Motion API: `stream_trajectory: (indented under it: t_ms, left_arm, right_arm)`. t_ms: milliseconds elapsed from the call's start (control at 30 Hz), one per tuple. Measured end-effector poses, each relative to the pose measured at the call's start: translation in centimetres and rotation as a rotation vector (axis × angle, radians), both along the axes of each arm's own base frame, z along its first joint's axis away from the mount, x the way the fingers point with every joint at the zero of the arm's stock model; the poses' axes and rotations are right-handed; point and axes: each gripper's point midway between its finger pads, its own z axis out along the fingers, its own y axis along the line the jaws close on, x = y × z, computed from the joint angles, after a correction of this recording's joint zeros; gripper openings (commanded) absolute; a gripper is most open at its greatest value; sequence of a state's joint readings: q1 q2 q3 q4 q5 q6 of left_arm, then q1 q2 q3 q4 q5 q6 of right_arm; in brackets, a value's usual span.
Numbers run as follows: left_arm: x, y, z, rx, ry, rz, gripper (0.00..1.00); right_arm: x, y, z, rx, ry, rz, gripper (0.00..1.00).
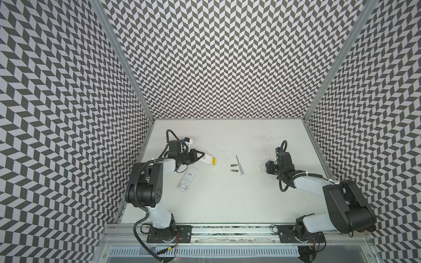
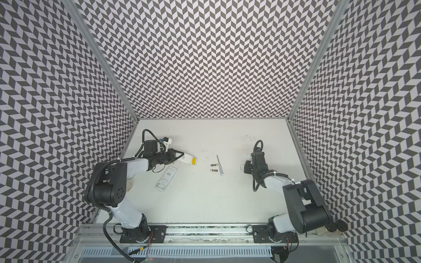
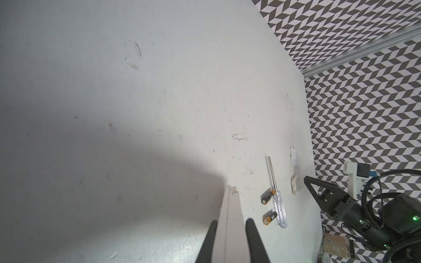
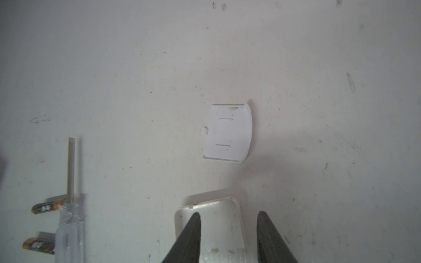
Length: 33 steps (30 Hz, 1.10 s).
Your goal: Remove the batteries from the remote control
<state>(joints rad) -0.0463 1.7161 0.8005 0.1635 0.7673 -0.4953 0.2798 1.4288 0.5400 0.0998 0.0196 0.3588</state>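
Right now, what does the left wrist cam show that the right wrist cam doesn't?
Left wrist only: the white remote, clamped edge-on in the left pincer. Right wrist only: the tab and slots on the flat cover. Both: the right pincer, a curved cover, the two black batteries and the screwdriver.

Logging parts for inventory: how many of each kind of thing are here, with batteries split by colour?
Black batteries: 2
Yellow batteries: 2
Remotes: 2
Covers: 2
Screwdriver: 1
Total: 9
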Motion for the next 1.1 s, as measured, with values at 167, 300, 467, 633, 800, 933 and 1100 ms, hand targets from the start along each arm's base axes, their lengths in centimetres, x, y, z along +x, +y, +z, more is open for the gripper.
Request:
stream_trajectory:
  t_ms: [167, 300, 467, 633, 800, 933, 1100]
  left_arm:
    - [0.0, -0.2, -1.0, 0.000, 0.022, -0.012, 0.25]
    - [0.2, -0.4, -2.3, 0.005, 0.058, -0.026, 0.31]
    - [0.0, -0.3, -3.3, 0.030, 0.076, -0.033, 0.43]
    - [-0.2, 0.4, -4.0, 0.096, 0.076, -0.028, 0.58]
    - [0.2, 1.5, -3.2, 0.168, 0.035, -0.016, 0.72]
    - [0.8, 2.5, -1.6, 0.225, -0.028, 0.005, 0.78]
    - [1.4, 3.6, 1.4, 0.314, -0.123, 0.010, 0.85]
  right_arm:
    - [-1.1, 4.5, 1.0, -0.028, -0.026, 0.154, 0.45]
    - [-1.9, 7.8, 1.8, -0.008, -0.045, 0.257, 0.47]
    - [-3.2, 11.6, 2.6, 0.018, -0.081, 0.391, 0.49]
    - [-3.8, 14.0, 2.1, 0.010, -0.078, 0.464, 0.49]
    - [-3.9, 14.4, 0.8, -0.017, -0.048, 0.481, 0.49]
    - [-3.8, 14.1, 0.6, -0.040, -0.052, 0.469, 0.48]
    - [-4.0, 14.1, 0.0, -0.061, -0.040, 0.473, 0.48]
